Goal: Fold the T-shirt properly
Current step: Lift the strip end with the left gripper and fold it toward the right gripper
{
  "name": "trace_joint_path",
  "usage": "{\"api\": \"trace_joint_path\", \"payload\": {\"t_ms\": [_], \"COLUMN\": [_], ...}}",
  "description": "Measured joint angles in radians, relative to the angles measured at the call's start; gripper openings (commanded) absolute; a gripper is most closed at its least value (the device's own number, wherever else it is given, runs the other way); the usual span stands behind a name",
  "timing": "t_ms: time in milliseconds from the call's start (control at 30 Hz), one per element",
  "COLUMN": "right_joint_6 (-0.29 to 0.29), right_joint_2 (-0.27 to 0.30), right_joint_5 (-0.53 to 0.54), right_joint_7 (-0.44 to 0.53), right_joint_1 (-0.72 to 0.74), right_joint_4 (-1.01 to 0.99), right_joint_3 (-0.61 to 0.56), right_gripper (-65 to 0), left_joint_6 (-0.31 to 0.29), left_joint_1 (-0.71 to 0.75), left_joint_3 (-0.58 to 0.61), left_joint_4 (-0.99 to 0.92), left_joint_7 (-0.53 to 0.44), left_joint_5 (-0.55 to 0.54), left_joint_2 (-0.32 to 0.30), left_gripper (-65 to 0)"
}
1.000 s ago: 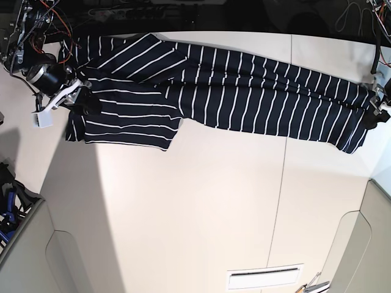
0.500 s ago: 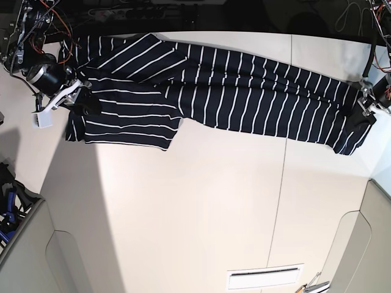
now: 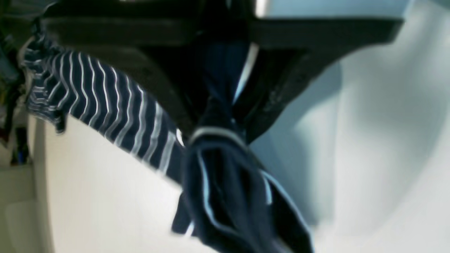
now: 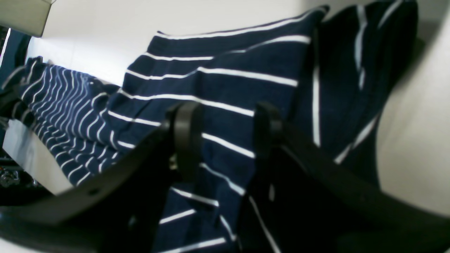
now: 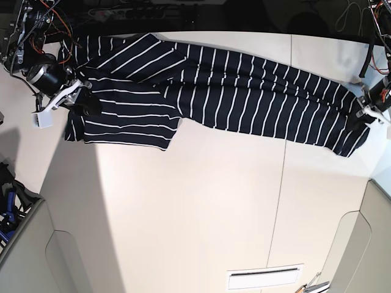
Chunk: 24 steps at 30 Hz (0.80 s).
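The T-shirt (image 5: 244, 97), navy with thin white stripes, lies stretched along the far side of the white table (image 5: 195, 201). At its right end in the base view my left gripper (image 5: 365, 116) is shut on the fabric. Seen from the left wrist, that left gripper (image 3: 219, 130) pinches a bunched hem of the T-shirt (image 3: 105, 102), which hangs from the jaws. At the shirt's left end my right gripper (image 5: 82, 101) hovers over a folded-in sleeve. The right wrist view shows the right gripper (image 4: 225, 112) with jaws apart over the flat T-shirt (image 4: 218, 77).
Cables and dark gear (image 5: 140, 12) line the table's back edge. A white slotted plate (image 5: 264, 278) sits near the front edge. Grey panels (image 5: 24, 250) flank both front corners, with a blue object (image 5: 6, 213) at the far left.
My left gripper has closed on the shirt's right end and bunched the hem there. The right gripper and the shirt's left end have not moved.
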Motion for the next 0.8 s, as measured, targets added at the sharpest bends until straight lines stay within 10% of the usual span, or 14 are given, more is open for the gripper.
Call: {"api": "trace_joint_path", "payload": {"t_ms": [367,800], "right_joint_6": [0.000,0.000], "right_joint_2": [0.000,0.000], "right_joint_5": [-0.014,-0.045], "right_joint_7": [0.018,0.027], "right_joint_1": [0.000,0.000], "right_joint_4": [0.000,0.000], "right_joint_3": [0.000,0.000], "right_gripper": [-40.6,-40.6], "left_joint_6": [0.000,-0.001], "left_joint_1": [0.107,0.277], "left_joint_3": [0.000,-0.010], "left_joint_4": [0.414,0.887], "left_joint_7": [0.002,-0.042], "left_joint_5": [0.059,0.123], "left_joint_2": [0.022,0.254], "left_gripper": [-65.0,-65.0]}}
